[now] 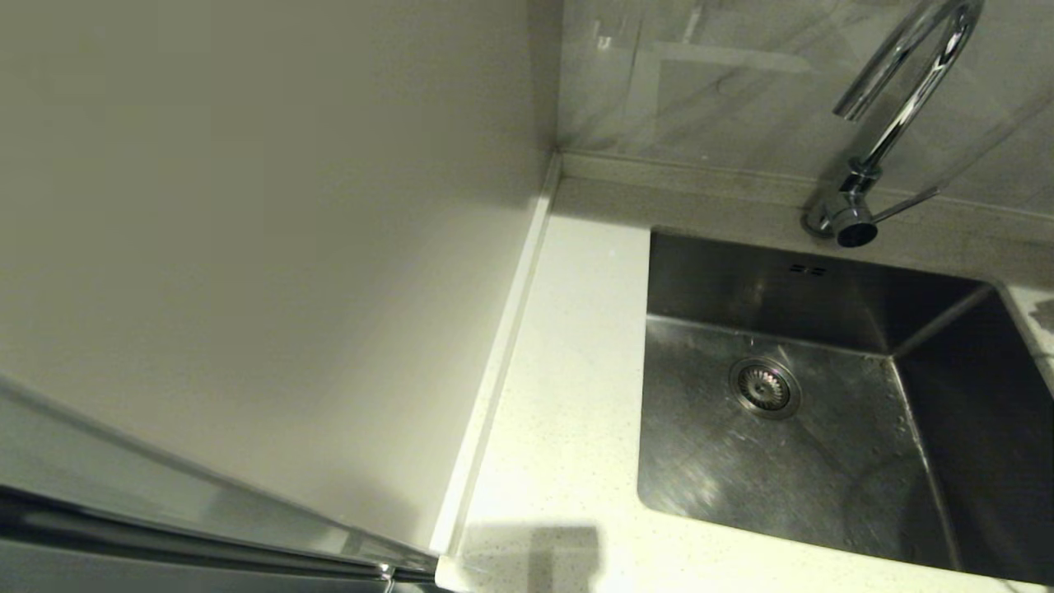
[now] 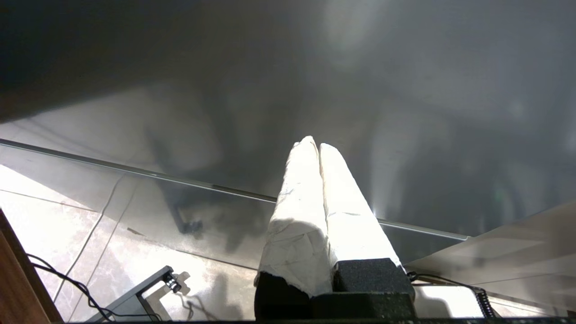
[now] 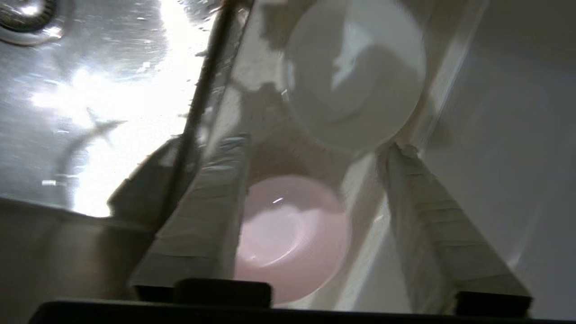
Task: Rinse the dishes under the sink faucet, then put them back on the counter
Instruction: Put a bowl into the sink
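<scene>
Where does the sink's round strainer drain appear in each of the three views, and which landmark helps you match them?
Head view: the strainer drain sits in the sink floor, right of centre in the picture.
Left wrist view: not in it.
Right wrist view: the drain's edge shows at the top-left corner.
Shared landmark: the steel sink beside the white counter, in the head and right wrist views.

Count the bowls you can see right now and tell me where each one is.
2. A white bowl and a pink bowl sit on the counter beside the sink, seen only past the open right claw. More may be hidden out of view.
</scene>
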